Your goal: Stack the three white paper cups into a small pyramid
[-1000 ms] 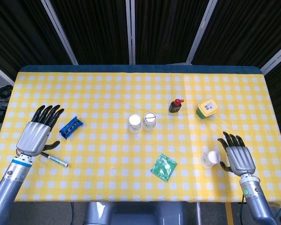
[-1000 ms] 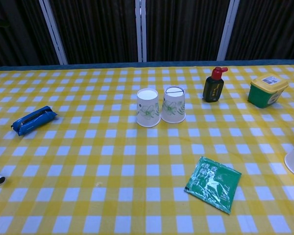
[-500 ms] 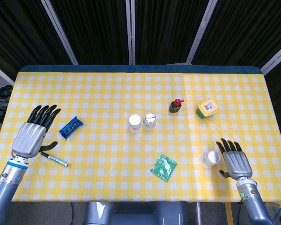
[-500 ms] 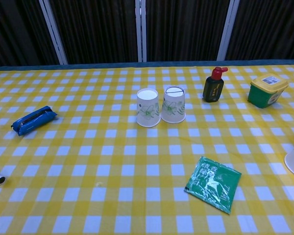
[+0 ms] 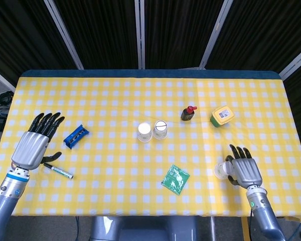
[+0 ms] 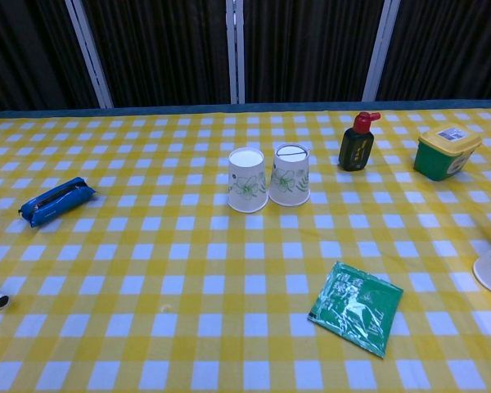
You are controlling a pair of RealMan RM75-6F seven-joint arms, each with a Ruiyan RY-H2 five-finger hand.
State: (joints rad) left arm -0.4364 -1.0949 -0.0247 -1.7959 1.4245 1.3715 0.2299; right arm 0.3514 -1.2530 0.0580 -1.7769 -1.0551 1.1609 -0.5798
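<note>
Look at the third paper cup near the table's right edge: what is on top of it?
The right robot hand lies over the third paper cup, hiding part of it; its fingers and thumb are closing around it.

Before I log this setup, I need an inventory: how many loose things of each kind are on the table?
Paper cups: 3
Bottle: 1
Green tub: 1
Green packet: 1
Blue packet: 1
Marker: 1
Total: 8
</note>
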